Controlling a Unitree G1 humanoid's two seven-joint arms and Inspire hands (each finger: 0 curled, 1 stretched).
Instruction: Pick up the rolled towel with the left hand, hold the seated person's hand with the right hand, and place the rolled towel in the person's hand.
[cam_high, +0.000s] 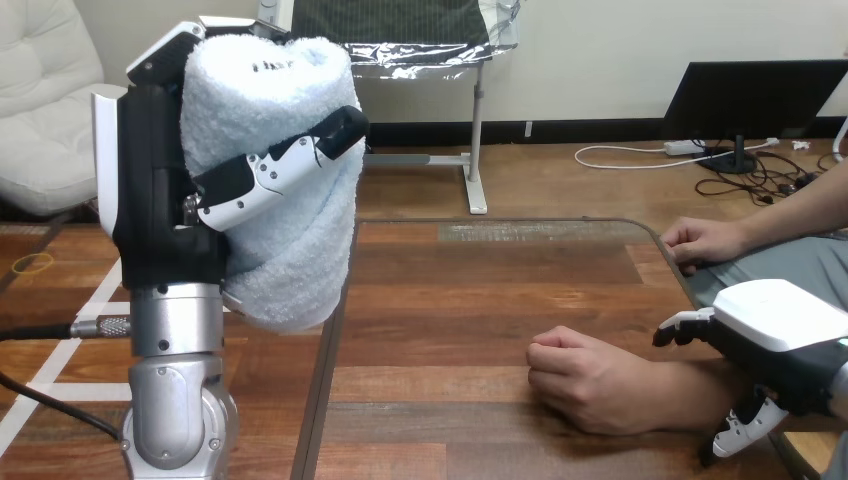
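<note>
Rolled towel (290, 180) is sitting upright in the left hand (160, 190), which is raised over the left edge of the table (450, 300), its fingers (280, 165) curling round the roll's middle. The right hand (780, 320) is lying over the person's forearm, just behind the person's hand at the view's lower middle (585, 385), which is resting on the table as a loose fist. The right hand is not actually gripping. The step in hand, as I am judging it, is securing that wrist. Doing it well is asking for a gentle, even hold and for the fist opening palm-up, with the towel waiting well apart until then.
</note>
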